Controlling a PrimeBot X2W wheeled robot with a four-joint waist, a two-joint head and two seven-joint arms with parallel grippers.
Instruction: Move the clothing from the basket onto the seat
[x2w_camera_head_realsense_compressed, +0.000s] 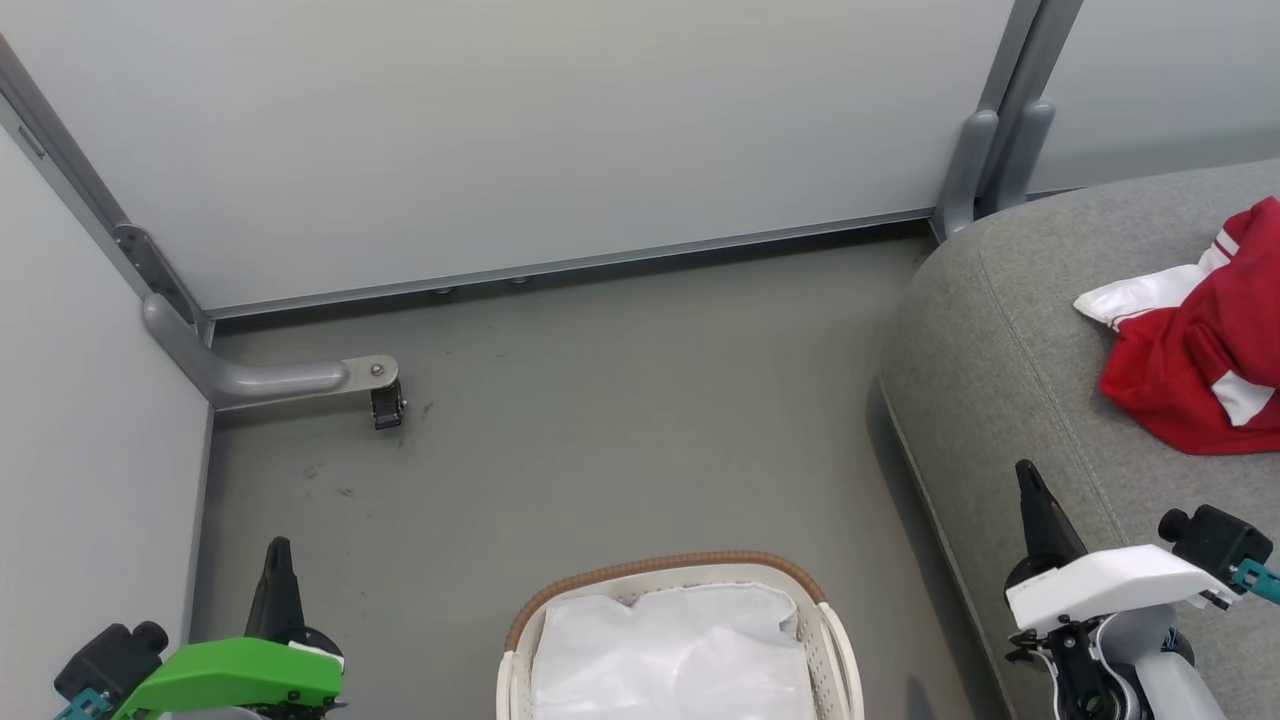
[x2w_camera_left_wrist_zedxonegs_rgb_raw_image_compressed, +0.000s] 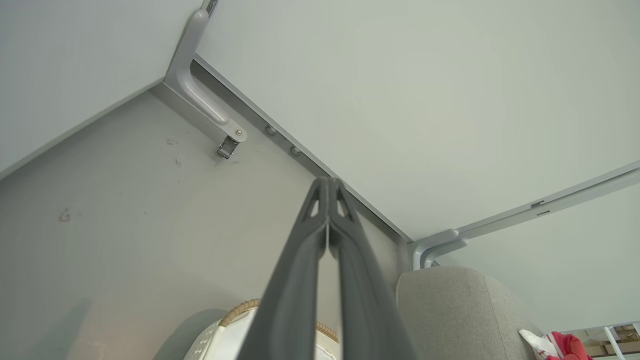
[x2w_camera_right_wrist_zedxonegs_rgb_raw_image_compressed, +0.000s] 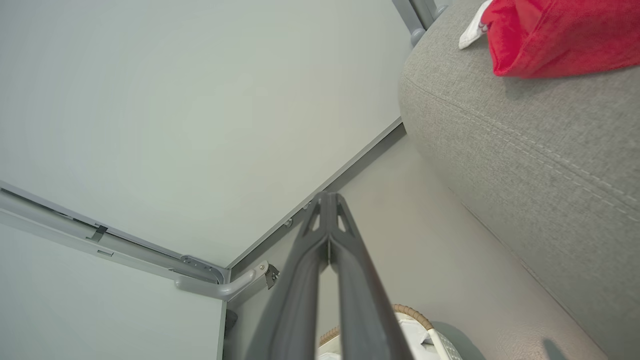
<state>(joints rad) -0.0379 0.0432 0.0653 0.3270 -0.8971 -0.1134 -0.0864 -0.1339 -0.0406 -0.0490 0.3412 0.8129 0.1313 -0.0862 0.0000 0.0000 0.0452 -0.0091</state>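
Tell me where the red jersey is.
In the head view the red jersey lies on the grey sofa cushion at the right, apart from the laundry basket.

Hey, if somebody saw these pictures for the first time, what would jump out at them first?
The bright red clothing, heaped on the grey seat at the head view's right edge, stands out against all the grey. Next comes the basket at bottom centre, where the white liner shows and no red. The left gripper and right gripper flank it, both shut.
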